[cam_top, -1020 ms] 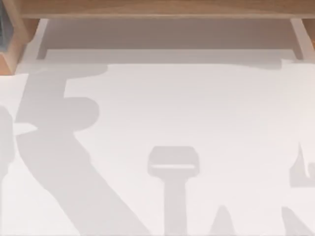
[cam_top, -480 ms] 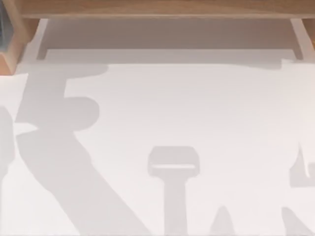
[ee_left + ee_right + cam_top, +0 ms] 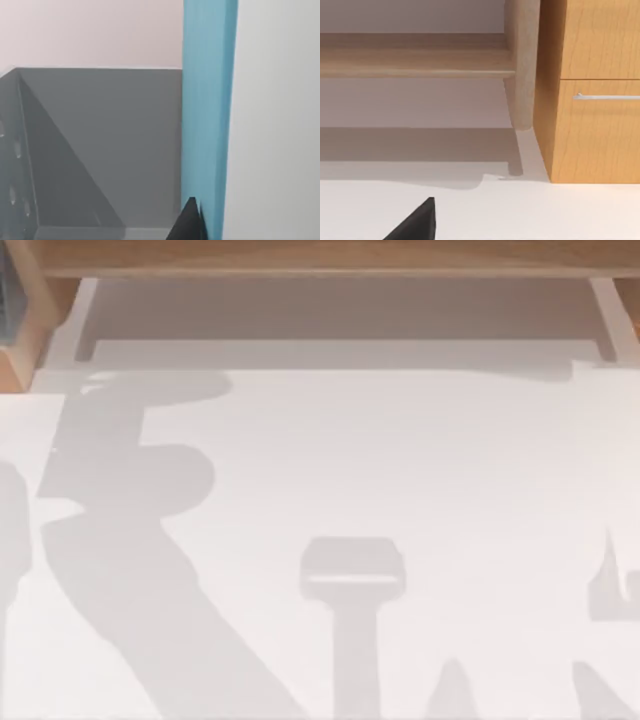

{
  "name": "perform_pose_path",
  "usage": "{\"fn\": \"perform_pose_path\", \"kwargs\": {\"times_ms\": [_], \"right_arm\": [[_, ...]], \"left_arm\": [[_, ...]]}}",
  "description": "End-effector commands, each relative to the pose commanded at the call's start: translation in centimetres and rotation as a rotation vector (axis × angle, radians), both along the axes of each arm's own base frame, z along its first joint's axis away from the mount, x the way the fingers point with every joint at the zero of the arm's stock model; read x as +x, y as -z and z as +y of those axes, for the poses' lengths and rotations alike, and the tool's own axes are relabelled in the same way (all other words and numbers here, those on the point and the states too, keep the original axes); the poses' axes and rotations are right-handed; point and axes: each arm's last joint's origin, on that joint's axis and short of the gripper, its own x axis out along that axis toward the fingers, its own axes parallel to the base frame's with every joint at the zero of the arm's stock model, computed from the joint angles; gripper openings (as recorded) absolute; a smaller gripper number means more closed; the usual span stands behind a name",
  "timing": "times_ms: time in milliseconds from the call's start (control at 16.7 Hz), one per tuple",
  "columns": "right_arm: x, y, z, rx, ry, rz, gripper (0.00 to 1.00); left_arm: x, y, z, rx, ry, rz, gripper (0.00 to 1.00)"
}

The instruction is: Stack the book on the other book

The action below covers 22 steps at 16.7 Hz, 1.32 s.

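Left gripper (image 3: 192, 222): one dark fingertip visible at 6 o'clock. Right gripper (image 3: 417, 222): dark fingertip at 7 o'clock.

White table (image 3: 400, 470); wooden shelf (image 3: 320, 258) along far edge; wooden drawer cabinet (image 3: 592, 90), metal handle (image 3: 606, 96).

One blue book (image 3: 207, 115) — upright beside one grey bin (image 3: 100, 150). One white tabletop (image 3: 400, 470), one wooden shelf (image 3: 415, 60), one wooden cabinet (image 3: 595, 125) — with one drawer handle (image 3: 606, 96).
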Motion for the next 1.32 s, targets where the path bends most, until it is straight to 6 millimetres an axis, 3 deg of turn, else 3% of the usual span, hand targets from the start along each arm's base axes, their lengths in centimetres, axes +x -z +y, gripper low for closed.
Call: {"fn": "perform_pose_path", "kwargs": {"times_ms": [240,420,720,900,1080,1320], "right_arm": [[0.0,0.0,0.0,0.0,0.0,0.0,1.0],[0.0,0.0,0.0,0.0,0.0,0.0,1.0],[0.0,0.0,0.0,0.0,0.0,0.0,1.0],[0.0,0.0,0.0,0.0,0.0,0.0,1.0],[0.0,0.0,0.0,0.0,0.0,0.0,1.0],[0.0,0.0,0.0,0.0,0.0,0.0,1.0]], "left_arm": [[0.0,-0.1,-0.2,0.013,0.006,-0.004,0.0],[-1.2,-1.6,-0.4,0.114,0.016,-0.034,0.0],[-5.4,-4.8,0.4,0.464,-0.017,-0.103,0.0],[-8.6,-5.5,1.9,0.739,-0.073,-0.098,0.0],[-11.8,-4.4,3.9,1.012,-0.125,-0.022,0.0],[-15.6,-0.6,6.3,1.314,-0.115,0.149,0.0]]}}
